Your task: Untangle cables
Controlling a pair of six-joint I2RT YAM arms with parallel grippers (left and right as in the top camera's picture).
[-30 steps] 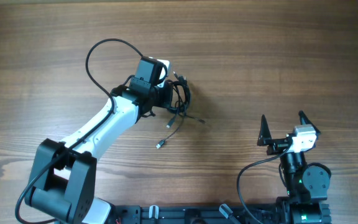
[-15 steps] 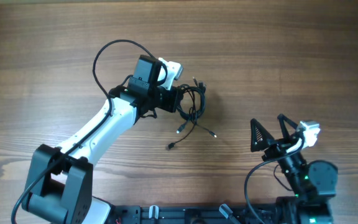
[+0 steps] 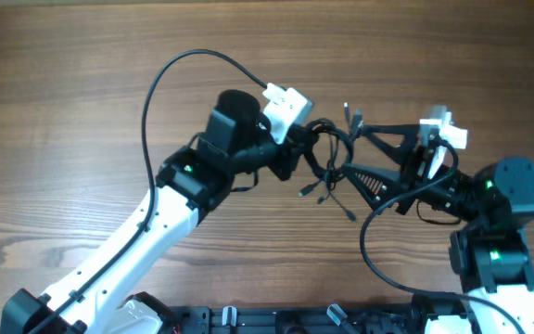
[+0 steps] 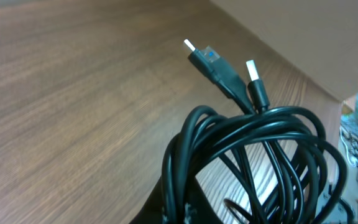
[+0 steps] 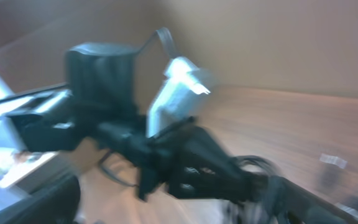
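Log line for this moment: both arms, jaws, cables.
left gripper: shut on cables | right gripper: jaws open, facing cables | cables: one tangled bundle, plugs sticking out

The cables (image 4: 179, 180) are black, their plug tips (image 4: 250, 65) silvery white. The table (image 3: 63, 93) is brown with streaky wood grain. The left arm (image 3: 146, 243) is white with black joints; the right tool (image 3: 350, 151) is black with a white camera mount.

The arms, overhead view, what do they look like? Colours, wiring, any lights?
Left arm: white links, black joints, a green light. Right arm: mostly black, green lights too. Each carries a white camera head fed by a thick black wire. The right tool has black triangular fingers.
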